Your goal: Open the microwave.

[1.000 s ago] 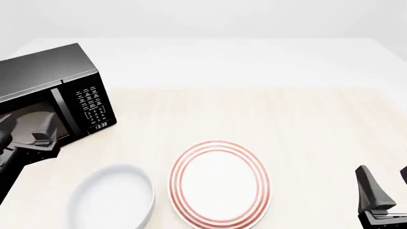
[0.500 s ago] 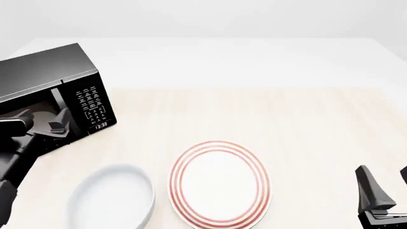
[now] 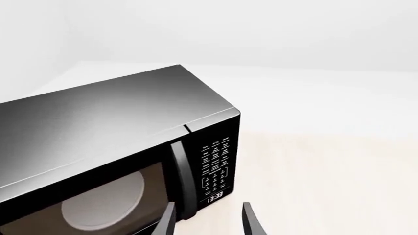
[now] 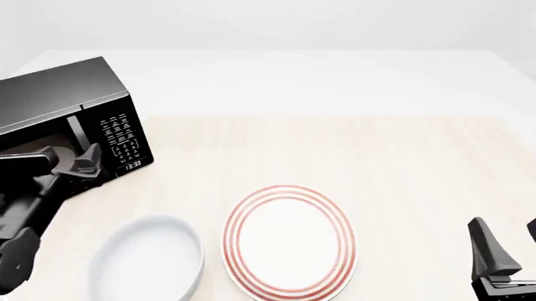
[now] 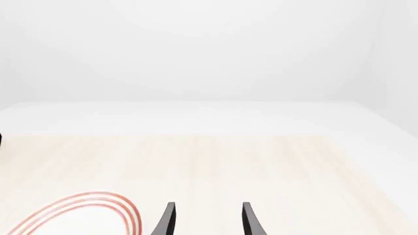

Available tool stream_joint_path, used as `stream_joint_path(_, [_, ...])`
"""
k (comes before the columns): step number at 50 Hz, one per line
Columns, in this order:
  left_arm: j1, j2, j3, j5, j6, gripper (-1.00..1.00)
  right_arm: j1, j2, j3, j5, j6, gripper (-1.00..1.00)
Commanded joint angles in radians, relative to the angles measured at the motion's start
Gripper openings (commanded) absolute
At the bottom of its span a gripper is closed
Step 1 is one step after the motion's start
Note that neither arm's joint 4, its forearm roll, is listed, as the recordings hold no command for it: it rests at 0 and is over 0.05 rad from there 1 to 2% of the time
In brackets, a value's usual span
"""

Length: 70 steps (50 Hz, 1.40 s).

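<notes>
The microwave is a glossy black box at the table's far left, and its windowed door is closed. In the left wrist view I see the microwave with its vertical handle, keypad, clock display and white turntable behind the glass. My left gripper hovers open just in front of the door by the handle's lower end. In its own view the left gripper holds nothing. My right gripper stands open and empty at the near right, shown as right gripper over bare wood.
A white plate with red rings lies near the table's front middle, with its edge in the right wrist view. A white bowl sits to the plate's left, below the left arm. The light wooden tabletop stretches right.
My left gripper has risen and moved right, closing in on the microwave's door and handle. The right arm and the dishes have not moved.
</notes>
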State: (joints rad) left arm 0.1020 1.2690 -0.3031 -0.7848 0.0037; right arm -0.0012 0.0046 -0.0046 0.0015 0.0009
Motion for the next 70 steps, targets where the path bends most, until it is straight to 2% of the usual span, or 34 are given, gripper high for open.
stream_joint_path(1, [0.005,0.097,-0.02,-0.068,-0.006,1.0,0.0,0.0,0.0,0.0,0.0,1.0])
stream_joint_path(15, [0.03,0.171,-0.047,-0.102,0.003,1.0,0.0,0.0,0.0,0.0,0.0,1.0])
stream_joint_path(27, [0.03,0.249,-0.081,-0.134,-0.02,1.0,0.0,0.0,0.0,0.0,0.0,1.0])
stream_joint_path(70, [0.032,0.43,-0.181,-0.137,-0.058,1.0,0.0,0.0,0.0,0.0,0.0,1.0])
